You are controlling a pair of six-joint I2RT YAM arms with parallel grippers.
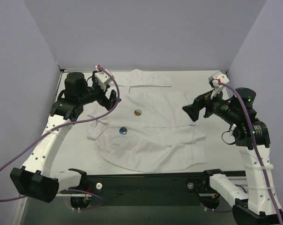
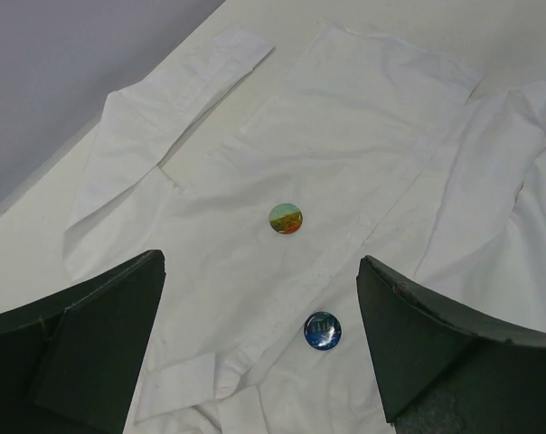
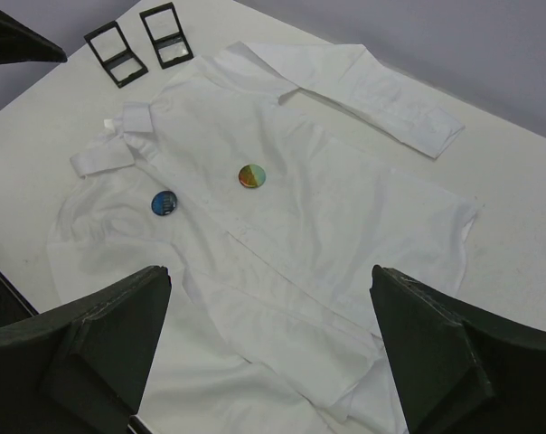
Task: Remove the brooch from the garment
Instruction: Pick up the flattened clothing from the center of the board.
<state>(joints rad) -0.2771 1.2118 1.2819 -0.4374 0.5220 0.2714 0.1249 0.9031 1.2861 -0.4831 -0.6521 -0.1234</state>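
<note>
While the left tool (image 1: 112, 99) and right tool (image 1: 192, 111) hover with jaws spread wide, gripping nothing, one white garment (image 1: 155, 140) lies flat on the desk (image 1: 78, 145) between them, bearing two pins: a green-and-orange brooch (image 1: 138, 112) and a blue brooch (image 1: 123, 131).

Surface: flat white table (image 1: 202, 80), walled at the back and both sides.
Main item: large white thin-fabric shirt (image 1: 151, 136), spread flat at the middle, rounded hem toward the near edge, one sleeve folded along the far edge.
Also there: two small black rectangular frames (image 3: 117, 54), side by side, near the shirt.
</note>
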